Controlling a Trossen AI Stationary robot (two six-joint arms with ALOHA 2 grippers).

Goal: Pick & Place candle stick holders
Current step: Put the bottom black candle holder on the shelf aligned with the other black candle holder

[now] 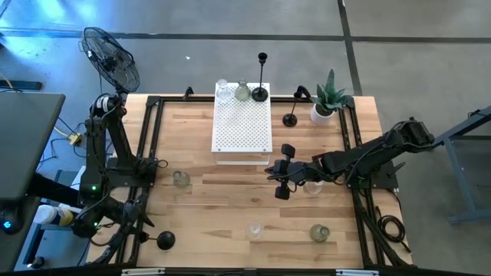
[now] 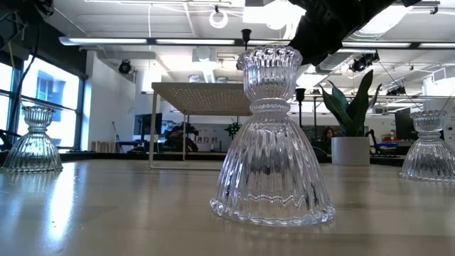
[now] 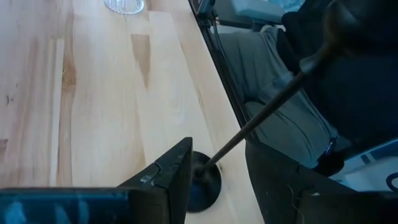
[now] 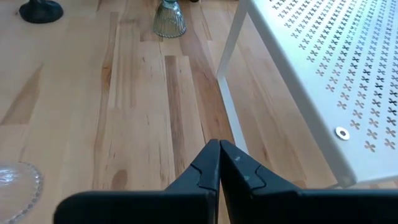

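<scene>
Bright even daylight, ceiling lights (image 2: 178, 40) glaring (low view), soft shadows, near wooden table (image 2: 106, 220) blurred.

white perforated box (image 1: 242, 126) | potted plant (image 1: 328, 98) | fan (image 1: 111, 60) | wooden table (image 1: 207, 207)

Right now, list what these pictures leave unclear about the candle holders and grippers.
- Left gripper: open around the black holder's stem; contact can't be judged in the left wrist view. In the high view the arm hides it.
- Black holder's top: blurred, cut off by the edge.
- Right gripper: shut, holding nothing.
</scene>
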